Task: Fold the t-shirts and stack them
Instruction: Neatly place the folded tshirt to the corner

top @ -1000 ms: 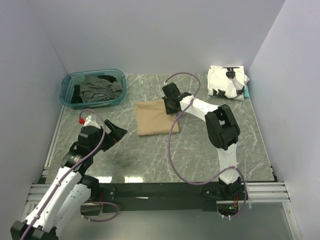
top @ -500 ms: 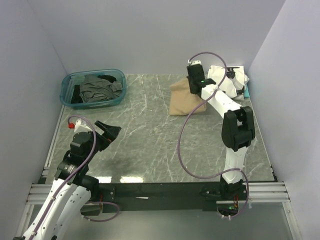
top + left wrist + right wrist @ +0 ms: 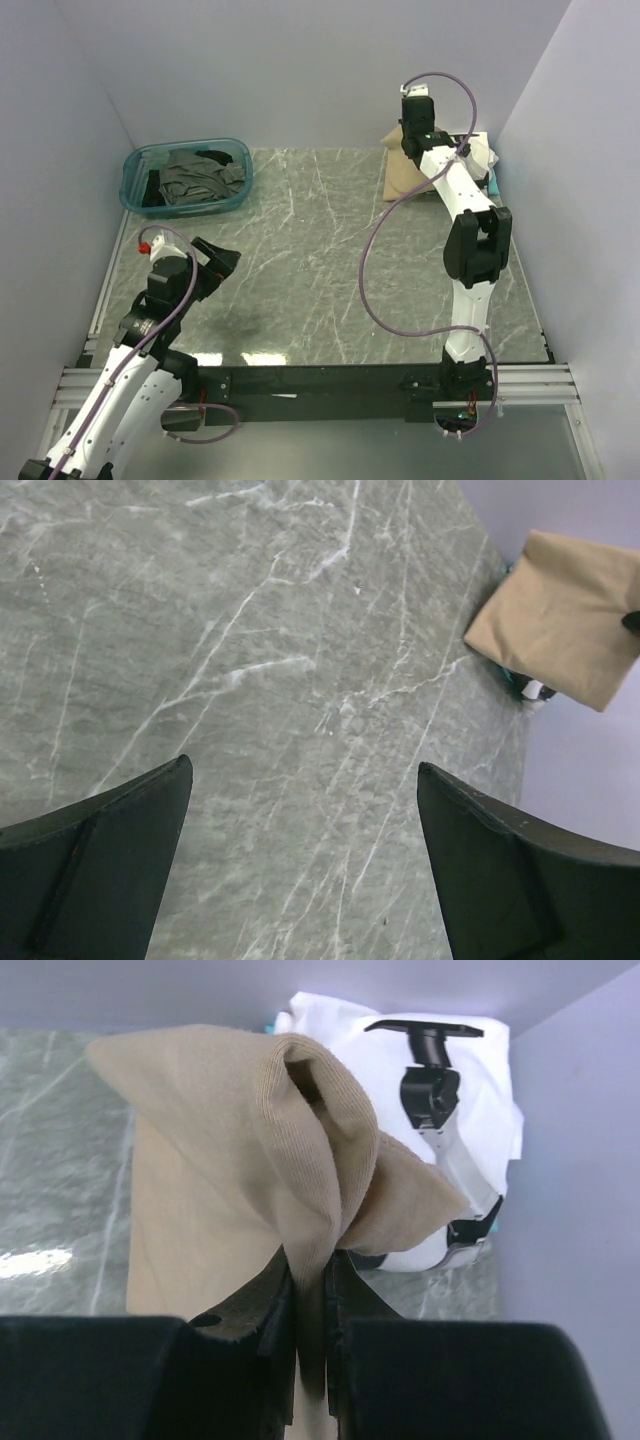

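My right gripper (image 3: 310,1300) is shut on a bunched fold of the tan t-shirt (image 3: 220,1150), which hangs from the jaws. In the top view that gripper (image 3: 409,146) is stretched to the far right corner, holding the tan t-shirt (image 3: 400,172) beside and partly over the white t-shirt with black patches (image 3: 481,152). From the right wrist, the white t-shirt (image 3: 470,1090) lies just behind the tan one. Dark grey and black t-shirts (image 3: 195,175) lie crumpled in the bin. My left gripper (image 3: 222,262) hovers open over bare table at the near left, its jaws (image 3: 305,860) wide apart with nothing between them.
The teal plastic bin (image 3: 137,165) stands at the far left corner. A teal item (image 3: 494,184) shows under the white shirt against the right wall. Walls close the table at the back and on both sides. The right arm's purple cable (image 3: 372,260) loops over the table's right half.
My right arm has carried the tan t-shirt from the middle of the table up to the far right corner by the white one. The left arm has shifted slightly and stays open.
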Action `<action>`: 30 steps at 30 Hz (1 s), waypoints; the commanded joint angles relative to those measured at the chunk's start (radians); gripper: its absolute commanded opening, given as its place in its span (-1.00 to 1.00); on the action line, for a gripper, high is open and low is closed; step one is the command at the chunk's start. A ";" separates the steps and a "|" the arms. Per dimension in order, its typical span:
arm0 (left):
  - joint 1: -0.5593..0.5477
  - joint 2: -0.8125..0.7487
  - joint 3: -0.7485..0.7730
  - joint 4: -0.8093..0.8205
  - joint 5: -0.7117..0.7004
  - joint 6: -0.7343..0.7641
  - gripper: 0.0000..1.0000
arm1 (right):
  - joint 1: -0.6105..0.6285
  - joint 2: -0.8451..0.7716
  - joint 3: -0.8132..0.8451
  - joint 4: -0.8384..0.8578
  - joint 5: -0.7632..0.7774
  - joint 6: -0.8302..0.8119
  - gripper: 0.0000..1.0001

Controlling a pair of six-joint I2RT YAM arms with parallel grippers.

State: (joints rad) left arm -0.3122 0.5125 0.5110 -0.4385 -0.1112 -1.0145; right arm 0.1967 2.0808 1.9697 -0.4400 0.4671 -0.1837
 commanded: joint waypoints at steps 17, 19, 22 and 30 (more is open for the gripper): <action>-0.002 0.075 0.054 0.035 -0.031 0.042 0.99 | -0.095 -0.047 0.230 -0.084 -0.090 -0.059 -1.00; -0.002 0.072 0.050 0.037 -0.031 0.042 0.99 | -0.103 -0.060 0.228 -0.088 -0.110 -0.053 -1.00; -0.002 0.069 0.050 0.031 -0.031 0.044 0.99 | -0.112 -0.070 0.233 -0.095 -0.123 -0.046 -1.00; -0.002 0.072 0.044 0.043 -0.027 0.042 0.99 | -0.154 -0.071 0.267 -0.098 -0.173 -0.017 -1.00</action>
State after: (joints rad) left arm -0.3122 0.5907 0.5243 -0.4305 -0.1291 -0.9890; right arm 0.0647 2.1017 2.1624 -0.5751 0.3119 -0.2218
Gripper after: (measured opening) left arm 0.995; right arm 0.169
